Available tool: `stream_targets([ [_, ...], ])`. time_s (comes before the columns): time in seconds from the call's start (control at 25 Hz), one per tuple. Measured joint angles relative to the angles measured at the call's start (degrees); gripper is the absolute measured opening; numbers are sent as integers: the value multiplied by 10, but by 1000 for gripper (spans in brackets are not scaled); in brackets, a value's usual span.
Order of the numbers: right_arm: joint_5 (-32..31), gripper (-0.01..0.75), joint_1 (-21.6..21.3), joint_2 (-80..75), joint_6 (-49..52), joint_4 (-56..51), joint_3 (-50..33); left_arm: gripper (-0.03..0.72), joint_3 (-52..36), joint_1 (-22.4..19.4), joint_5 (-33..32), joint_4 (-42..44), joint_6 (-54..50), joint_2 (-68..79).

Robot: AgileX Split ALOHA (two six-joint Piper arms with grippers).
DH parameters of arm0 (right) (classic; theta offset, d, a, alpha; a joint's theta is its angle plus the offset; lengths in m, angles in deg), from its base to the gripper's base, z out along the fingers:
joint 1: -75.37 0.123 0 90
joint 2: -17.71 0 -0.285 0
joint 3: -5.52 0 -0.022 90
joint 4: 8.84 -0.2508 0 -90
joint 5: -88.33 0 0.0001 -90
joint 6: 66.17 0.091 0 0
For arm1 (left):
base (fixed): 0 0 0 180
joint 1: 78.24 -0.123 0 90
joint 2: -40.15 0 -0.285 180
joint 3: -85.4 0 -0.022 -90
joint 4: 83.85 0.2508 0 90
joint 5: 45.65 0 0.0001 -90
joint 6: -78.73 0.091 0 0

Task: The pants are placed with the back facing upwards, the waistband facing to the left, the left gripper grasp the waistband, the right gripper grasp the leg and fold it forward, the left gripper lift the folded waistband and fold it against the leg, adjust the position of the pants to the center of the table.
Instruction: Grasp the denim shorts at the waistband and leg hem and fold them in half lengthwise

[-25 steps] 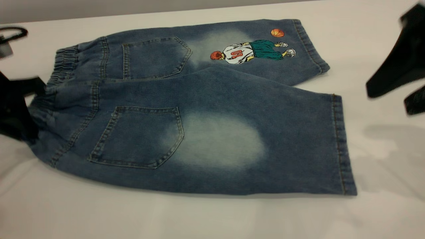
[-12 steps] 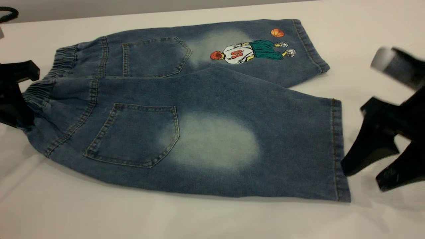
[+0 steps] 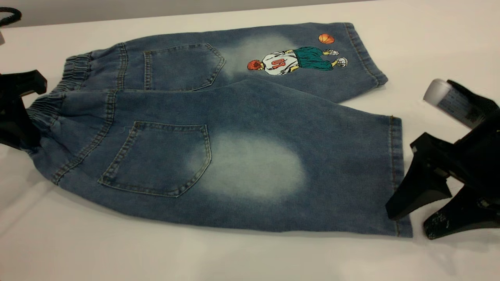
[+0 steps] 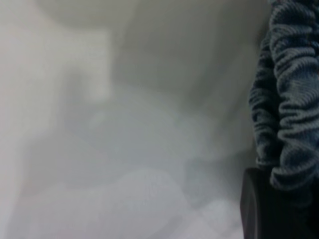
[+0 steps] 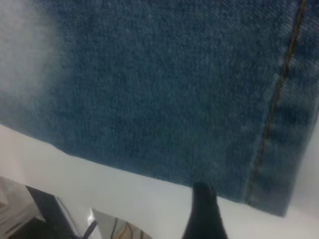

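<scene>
White counter [image 3: 218,257] is carrying the denim pants [image 3: 242,156], lying flat, back pockets up, waistband [image 3: 58,97] toward the left arm. Right gripper [image 3: 408,222] is sitting at the near leg hem [image 3: 398,171], jaws apart, one fingertip touching the hem's near corner, the other on the counter just beside it. Left gripper [image 3: 17,117] is sitting at the waistband edge, fabric bunching against it; cannot tell its jaws. Far leg is showing a basketball-player print [image 3: 297,60].

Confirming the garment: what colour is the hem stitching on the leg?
Orange-gold thread on the hem stitching, clearest in the right wrist view.
</scene>
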Motion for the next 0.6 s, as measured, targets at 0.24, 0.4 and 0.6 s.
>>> stream_targets([
  [0.24, -35, 433, 0, -27, -36, -26, 4, 120, 0, 0, 5, -10, 0, 0],
  [0.4, -59, 433, 5, -44, -74, -69, 20, 120, 0, 0, 5, -10, 0, 0],
  [0.6, -78, 394, 30, -67, -95, -107, 45, 120, 0, 0, 4, -10, 0, 0],
])
